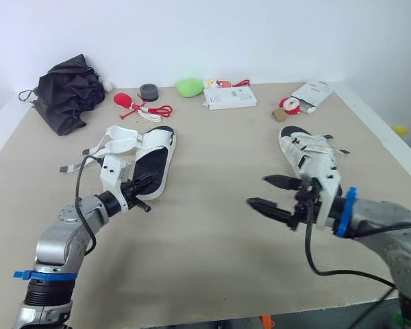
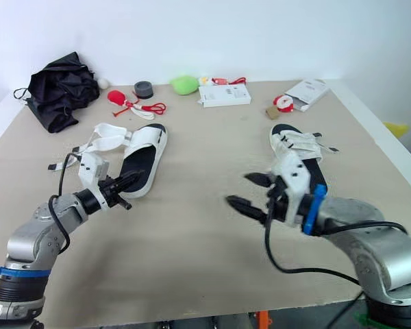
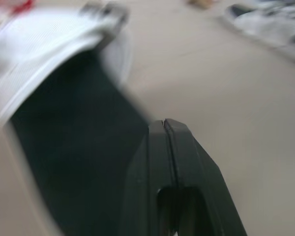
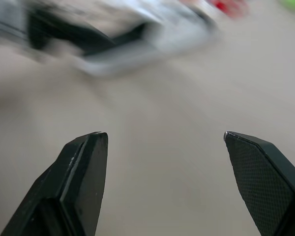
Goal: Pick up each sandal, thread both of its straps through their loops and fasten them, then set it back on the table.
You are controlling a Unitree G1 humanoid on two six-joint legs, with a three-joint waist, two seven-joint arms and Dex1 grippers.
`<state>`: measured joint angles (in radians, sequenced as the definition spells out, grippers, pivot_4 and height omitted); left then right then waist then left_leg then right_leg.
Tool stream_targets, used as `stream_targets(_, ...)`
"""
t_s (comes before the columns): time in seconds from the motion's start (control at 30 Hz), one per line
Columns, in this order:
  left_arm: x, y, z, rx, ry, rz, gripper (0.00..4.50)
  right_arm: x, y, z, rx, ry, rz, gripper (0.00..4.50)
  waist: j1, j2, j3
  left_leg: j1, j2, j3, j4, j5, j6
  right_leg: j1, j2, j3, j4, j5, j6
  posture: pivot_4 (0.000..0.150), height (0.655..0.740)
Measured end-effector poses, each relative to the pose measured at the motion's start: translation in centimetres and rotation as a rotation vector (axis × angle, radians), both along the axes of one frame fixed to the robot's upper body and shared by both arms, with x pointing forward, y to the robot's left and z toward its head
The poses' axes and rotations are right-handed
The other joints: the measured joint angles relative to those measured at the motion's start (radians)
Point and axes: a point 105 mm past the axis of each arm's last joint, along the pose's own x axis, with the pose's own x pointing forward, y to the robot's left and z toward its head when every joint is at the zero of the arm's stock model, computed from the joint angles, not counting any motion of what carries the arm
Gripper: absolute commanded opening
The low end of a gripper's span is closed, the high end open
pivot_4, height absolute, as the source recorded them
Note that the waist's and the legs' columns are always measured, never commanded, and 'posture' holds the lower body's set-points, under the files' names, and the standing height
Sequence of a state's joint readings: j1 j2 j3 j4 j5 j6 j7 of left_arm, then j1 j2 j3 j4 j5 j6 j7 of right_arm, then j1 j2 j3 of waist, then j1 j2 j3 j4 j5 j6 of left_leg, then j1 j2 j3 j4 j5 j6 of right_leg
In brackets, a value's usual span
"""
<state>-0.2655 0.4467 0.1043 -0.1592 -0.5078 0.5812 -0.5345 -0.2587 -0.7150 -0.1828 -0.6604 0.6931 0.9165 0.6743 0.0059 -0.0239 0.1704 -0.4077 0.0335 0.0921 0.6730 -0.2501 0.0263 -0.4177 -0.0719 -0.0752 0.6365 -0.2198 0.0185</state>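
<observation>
Starting at your left, the left sandal [image 1: 151, 154] lies flat on the desk [image 1: 205, 260], its white straps [image 1: 120, 142] splayed loose toward the desk's left side. Judge it light, with a fairly stiff sole and floppy straps that would slip out of a pinch, so take it by the sole's rim rather than by a strap. Your left claw [image 1: 145, 182] is pinched shut with no gap and is empty. Its tips sit at the near end of that sandal's black footbed, and you cannot tell whether they touch it. Further right, your right claw [image 1: 257, 191] is spread wide, holding nothing, over bare desk just in front of the right sandal [image 1: 308, 154], whose straps lie across its top.
</observation>
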Motion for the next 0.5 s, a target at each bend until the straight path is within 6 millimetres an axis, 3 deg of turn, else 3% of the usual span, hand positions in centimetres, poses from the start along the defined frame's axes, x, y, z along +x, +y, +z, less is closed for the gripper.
stream_targets(0.2,1.3,-0.8,0.5,0.037,-0.003,-0.008,3.87,0.3,1.6,-0.9,0.009,0.026,0.04,4.15,0.012,-0.001,0.001,-0.002,-0.004,0.0,0.0,0.004,0.002,0.0,-0.005,-0.002,0.0,0.004,-0.001,0.15,0.74)
stream_targets(0.23,1.7,-1.1,0.9,0.043,-0.013,-0.01,4.15,0.3,1.8,-1.0,0.011,0.028,0.046,4.15,0.011,-0.002,0.001,-0.002,-0.004,0.0,0.0,0.004,0.002,-0.001,-0.005,-0.002,0.0,0.004,-0.001,0.15,0.74)
stream_targets(0.27,2.0,-1.3,1.2,0.048,-0.018,-0.009,4.35,0.3,1.9,-1.0,0.01,0.028,0.049,4.15,0.011,-0.002,0.001,-0.002,-0.004,0.0,0.0,0.004,0.002,-0.001,-0.004,-0.002,0.0,0.004,-0.002,0.15,0.74)
stream_targets(0.5,4.7,-2.8,1.6,0.094,0.026,0.011,4.35,0.9,3.3,-1.4,0.009,0.024,0.072,4.15,0.006,-0.002,0.001,-0.003,-0.004,-0.001,0.0,0.004,0.002,-0.001,-0.003,-0.004,0.0,0.005,-0.004,0.15,0.74)
